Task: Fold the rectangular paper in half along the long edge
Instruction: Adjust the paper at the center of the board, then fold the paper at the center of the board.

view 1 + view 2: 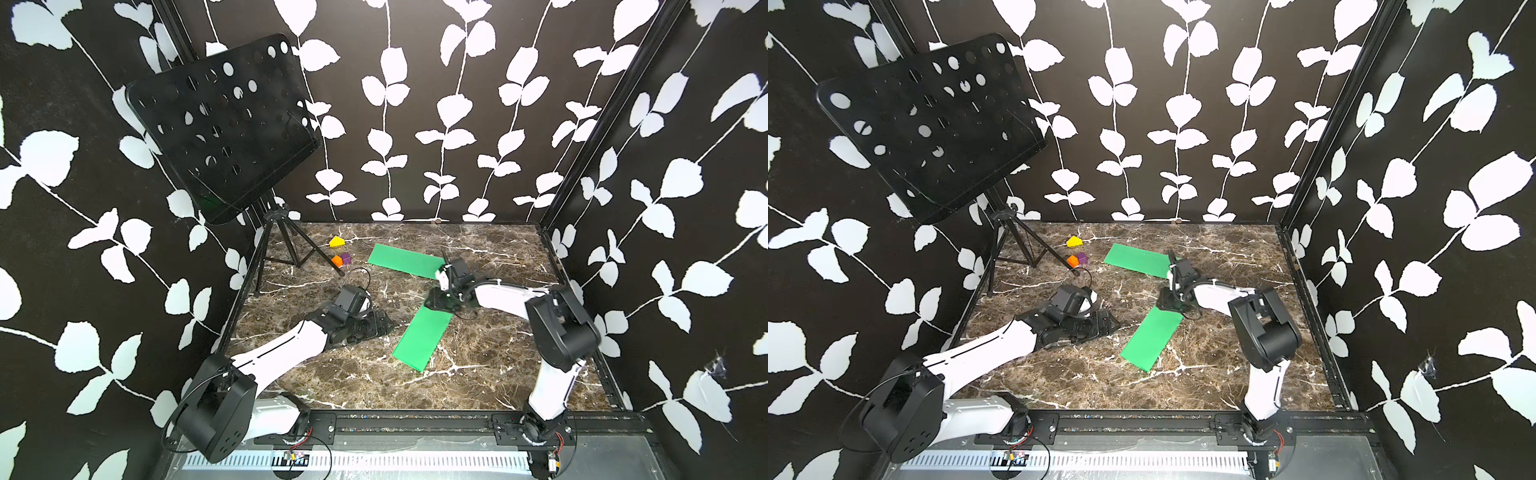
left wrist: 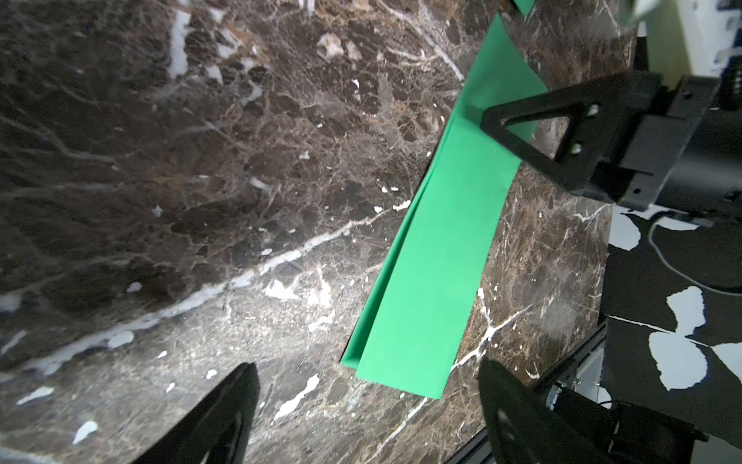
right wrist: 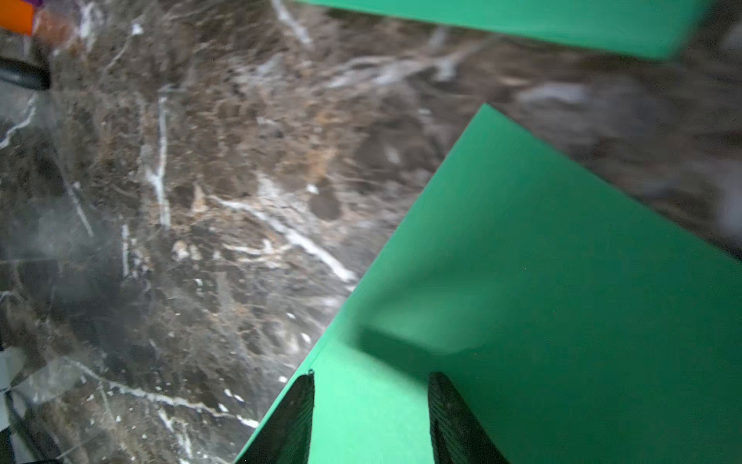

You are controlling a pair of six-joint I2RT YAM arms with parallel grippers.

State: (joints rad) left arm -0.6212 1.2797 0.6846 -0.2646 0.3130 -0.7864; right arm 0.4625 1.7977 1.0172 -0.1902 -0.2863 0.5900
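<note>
Left wrist view gives me the best look at the folded green paper (image 2: pixel 437 261). It lies flat on the marbled desk (image 2: pixel 200 201), already doubled lengthwise into a narrow strip. Along one long side the two layers gape a little and the lower one peeks out past the upper. From that I judge the crease is soft and the edges are not quite matched. My left jaws are spread wide and hold nothing. They hang well above the desk, off to the left of the strip, which lets the paper settle on its own.

In both top views the strip (image 1: pixel 422 337) (image 1: pixel 1152 338) sits near the middle of the desk, slanting away from the front rail. The right arm (image 1: pixel 498 293) reaches in over its far end. In the right wrist view the right jaws are part-spread, both tips down on the upper layer close to one long edge. Nothing is pinched between them as far as I can see. I read that as a pin, placed to stop the top flap springing up and the strip from skating on the smooth desk.

A second green sheet (image 1: pixel 405 259) lies further back, apart from the strip, near an orange block (image 1: pixel 337 261) and the music stand (image 1: pixel 224 124). None of these is in the way.

The fold looks made, and what remains, I think, is flattening the crease. If the right tips lift too soon, the flap may open again.
</note>
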